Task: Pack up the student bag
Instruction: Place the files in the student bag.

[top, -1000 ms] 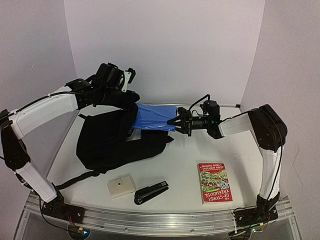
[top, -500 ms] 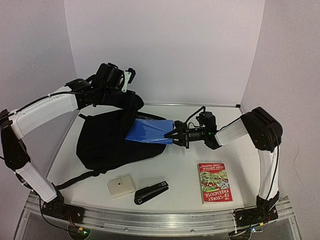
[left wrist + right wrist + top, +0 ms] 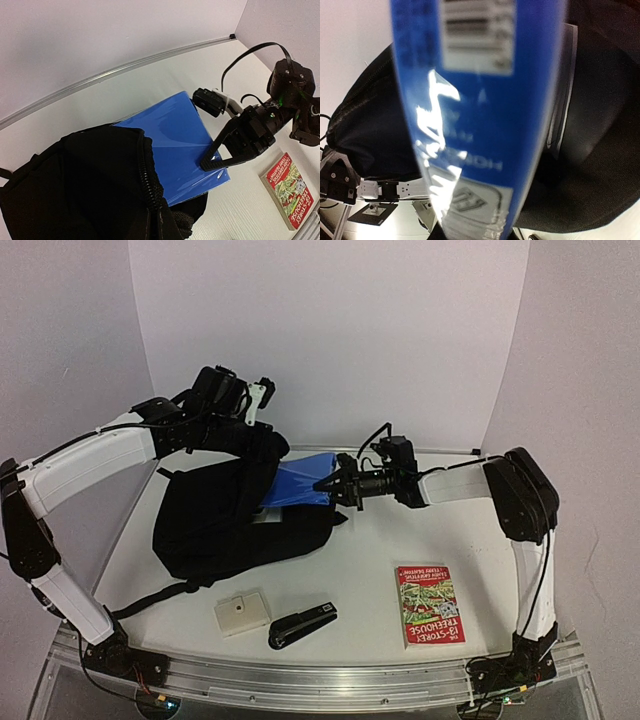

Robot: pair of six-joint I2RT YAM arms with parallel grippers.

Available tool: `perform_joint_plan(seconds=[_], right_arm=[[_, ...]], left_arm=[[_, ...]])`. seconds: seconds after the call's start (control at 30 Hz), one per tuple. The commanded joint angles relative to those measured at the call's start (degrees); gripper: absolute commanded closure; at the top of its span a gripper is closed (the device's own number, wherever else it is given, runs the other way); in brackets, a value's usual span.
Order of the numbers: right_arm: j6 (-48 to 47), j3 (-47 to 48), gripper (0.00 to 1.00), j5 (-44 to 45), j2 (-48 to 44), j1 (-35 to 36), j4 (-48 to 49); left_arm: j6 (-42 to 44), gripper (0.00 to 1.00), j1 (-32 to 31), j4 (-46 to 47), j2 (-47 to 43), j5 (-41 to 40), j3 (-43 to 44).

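The right gripper (image 3: 328,484) has advanced the blue notebook (image 3: 300,483), pinched at its edge, partway into the student bag (image 3: 210,525) just ahead of it. The left gripper (image 3: 256,426) clamps the bag rim. The book (image 3: 427,604), stapler (image 3: 302,625) and white box (image 3: 242,612) remain unpacked on the counter (image 3: 400,540), well apart from both grippers.

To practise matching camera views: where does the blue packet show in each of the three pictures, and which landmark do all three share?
Top external: the blue packet sits at centre, just right of the student bag.
Left wrist: the packet lies at centre, slanting out of the bag.
Right wrist: the packet is a tall band down the middle, with the bag behind it.
Shared landmark: the black student bag, against the packet in every view.
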Motion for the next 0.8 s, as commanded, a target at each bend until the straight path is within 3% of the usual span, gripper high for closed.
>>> perform_joint_plan(seconds=[0.0, 0.13, 0.37, 0.43, 0.63, 0.7, 0.77], right_arm=[[-7.24, 6.89, 1.00, 2.38, 2.62, 2.46, -9.04], [-10.99, 10.38, 1.00, 4.42, 4.75, 5.22, -15.41], [-10.39, 19.26, 1.00, 7.17, 11.04, 6.68, -16.68], [-9.69, 22.66, 0.95, 7.48, 13.17, 6.68, -17.05], [-9.57, 22.27, 0.44, 9.08, 12.90, 6.22, -17.68], [-10.96, 19.61, 0.33, 10.53, 10.23, 5.30, -18.53], [-14.02, 17.81, 0.29, 13.32, 8.19, 4.39, -23.33]], left_arm=[[0.90, 1.00, -0.15, 3.87, -0.45, 3.58, 2.28], [1.07, 1.00, -0.13, 3.76, 0.73, 4.82, 2.81], [0.90, 1.00, -0.20, 3.26, 2.48, 7.61, 4.19], [0.85, 1.00, -0.17, 3.18, 2.95, 7.63, 4.24], [0.83, 1.00, -0.19, 3.07, 3.20, 9.30, 4.04], [0.86, 1.00, -0.18, 3.03, 2.98, 9.18, 4.00], [0.86, 1.00, -0.15, 3.05, 2.84, 9.27, 3.95]])
